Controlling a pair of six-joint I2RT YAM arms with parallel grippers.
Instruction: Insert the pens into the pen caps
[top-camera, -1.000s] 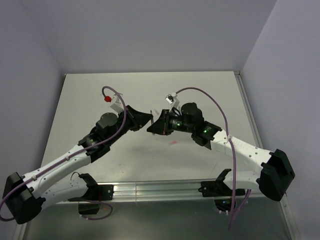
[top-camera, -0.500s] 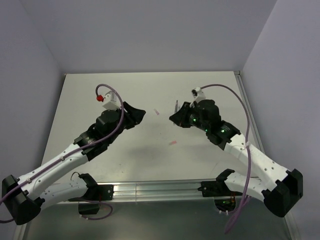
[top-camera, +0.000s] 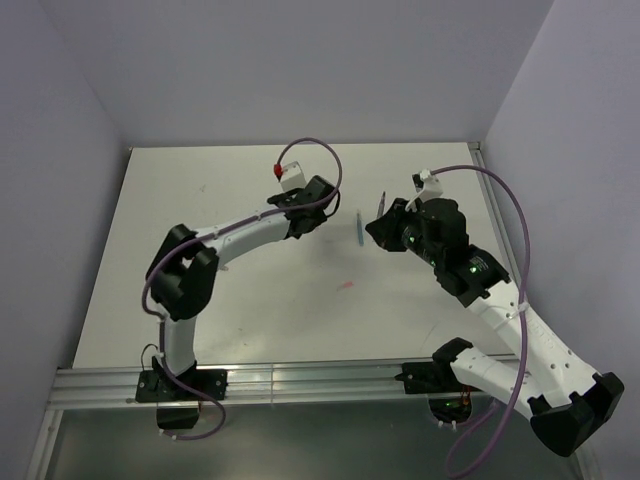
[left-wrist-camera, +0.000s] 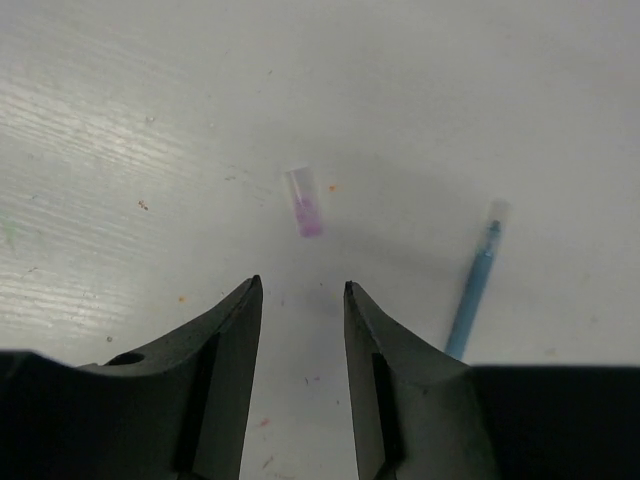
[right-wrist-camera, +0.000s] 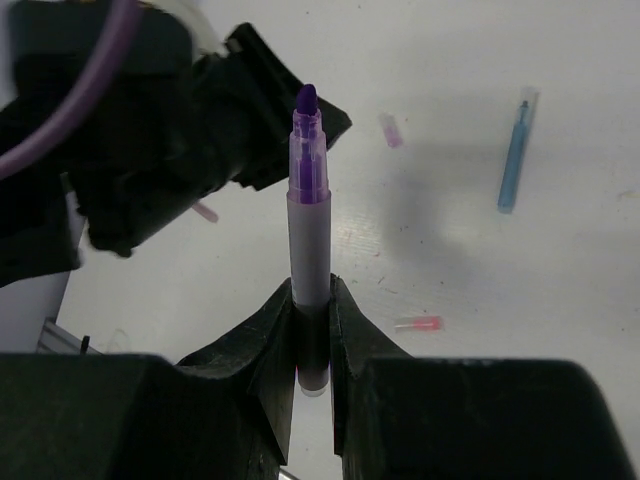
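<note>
Left arm stretches toward two o'clock, left gripper (left-wrist-camera: 300, 287) parted. Right arm leans toward eleven o'clock, right gripper (right-wrist-camera: 312, 292) clamping a pen (right-wrist-camera: 309, 205).

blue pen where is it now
In the top view the blue pen lies between the left end effector and the right end effector; the left wrist view shows a purple cap left of it.

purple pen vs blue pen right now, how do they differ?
The purple pen is clamped in the right gripper, off the table; the blue pen lies loose on the table. The purple pen's tip is bare; the blue pen seems to wear a clear cap on one end. Both are slender sticks.
</note>
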